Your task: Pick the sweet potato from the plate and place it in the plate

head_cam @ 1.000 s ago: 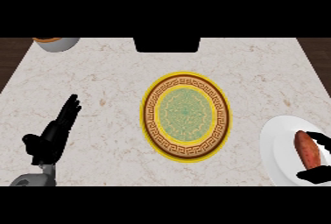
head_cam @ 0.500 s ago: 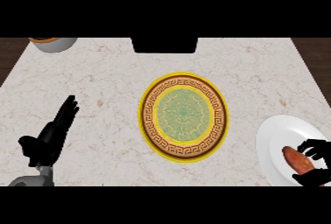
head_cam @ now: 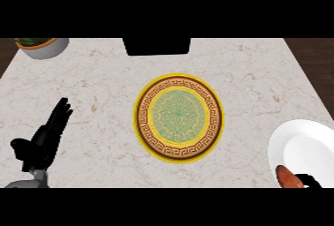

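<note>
An orange-brown sweet potato point(head_cam: 287, 177) lies at the near edge of the white plate point(head_cam: 305, 143) at the lower right, half cut off by the view's lower edge. Only a small part of my right hand point(head_cam: 308, 180) shows; it curls against the potato's right side. The yellow plate with a green centre and a brown patterned ring point(head_cam: 179, 118) sits mid-counter with nothing on it. My left hand point(head_cam: 44, 140) rests open at the lower left, fingers pointing up and away, far from both plates.
A grey pot with a green plant point(head_cam: 40, 46) stands at the back left corner. A black block point(head_cam: 157, 46) sits at the counter's far edge, behind the yellow plate. The counter's right edge runs close to the white plate.
The sweet potato and my right hand have slid toward the lower edge of the view, across the white plate. The left hand has stayed in place.
</note>
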Robot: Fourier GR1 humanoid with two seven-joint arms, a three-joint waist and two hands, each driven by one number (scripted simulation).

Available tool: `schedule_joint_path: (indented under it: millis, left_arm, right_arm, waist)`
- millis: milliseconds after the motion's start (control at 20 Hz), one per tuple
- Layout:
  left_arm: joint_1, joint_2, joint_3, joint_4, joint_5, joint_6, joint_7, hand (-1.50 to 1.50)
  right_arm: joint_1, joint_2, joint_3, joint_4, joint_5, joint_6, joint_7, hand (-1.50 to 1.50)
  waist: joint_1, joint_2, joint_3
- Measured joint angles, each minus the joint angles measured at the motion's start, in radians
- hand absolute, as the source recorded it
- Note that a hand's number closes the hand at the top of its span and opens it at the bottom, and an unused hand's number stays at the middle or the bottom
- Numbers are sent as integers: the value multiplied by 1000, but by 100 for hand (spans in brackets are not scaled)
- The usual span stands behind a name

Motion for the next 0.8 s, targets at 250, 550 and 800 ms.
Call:
schedule_joint_path:
  millis: [250,550,800]
  left_arm:
    - [5,3,1,0,-3,-7,-5,0]
    - [1,-10,-10,-8,-7,-9,-4,0]
    - [-20,-8,-8,13,-12,-17,-5,0]
  right_arm:
    - [236,109,164,-250,213,-127,55,150]
    - [487,187,387,-519,500,-196,103,150]
    - [584,207,553,-688,732,-250,137,150]
  waist:
    - [11,8,11]
    - [26,13,15]
    - [30,15,16]
